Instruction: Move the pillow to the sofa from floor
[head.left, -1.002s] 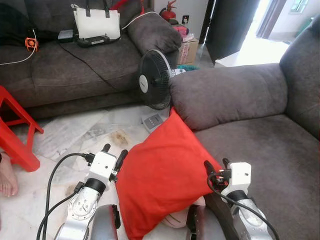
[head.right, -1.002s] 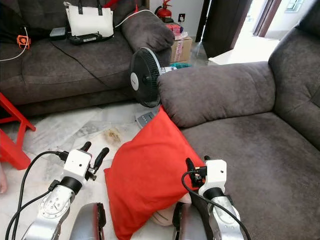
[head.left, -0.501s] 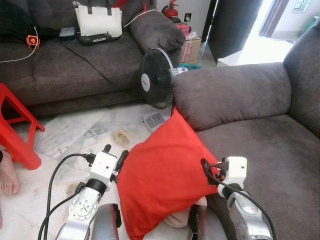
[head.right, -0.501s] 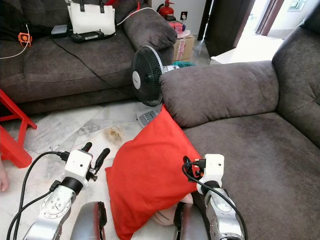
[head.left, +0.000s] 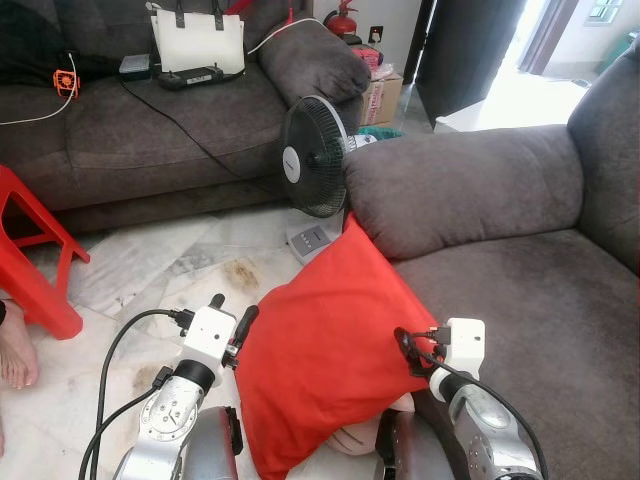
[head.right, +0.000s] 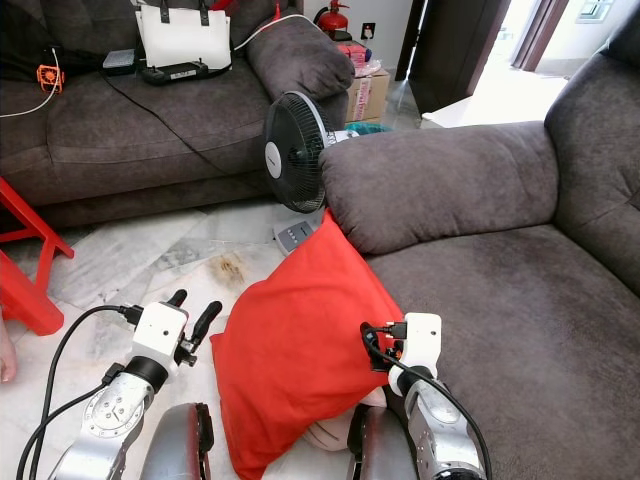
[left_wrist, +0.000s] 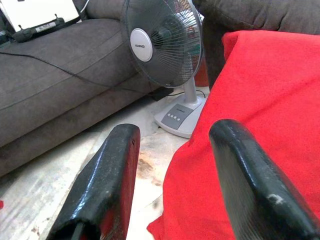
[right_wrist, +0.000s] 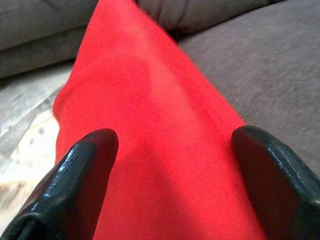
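Pillow (head.left: 325, 355): red, stood on edge on the floor (head.left: 170, 270), leaned against the front of the sofa (head.left: 520, 290), top corner touching the armrest.
Left gripper (head.left: 232, 320): fingers spread wide, placed just beside the pillow's left edge; in the left wrist view one finger (left_wrist: 252, 185) over red fabric, the other (left_wrist: 107, 175) over bare floor.
Right gripper (head.left: 405, 350): fingers spread wide, straddling the pillow's right edge by the seat cushion; nothing clamped yet.
Handling, judged: light, soft, easily squashed; cloth cover likely to give good friction; prone to flopping and sagging if taken by one corner.
Where to hold, judged: both side edges at mid-height, pressed between the two grippers, then lifted up and over onto the seat.
Hidden: pillow's lower edge cut off behind the robot's own body; contact with the floor not visible.
Hard to tell: whether either gripper actually touched the fabric.
Nearby hazard: fan (head.left: 312, 160) just behind the pillow, its base near the top corner.
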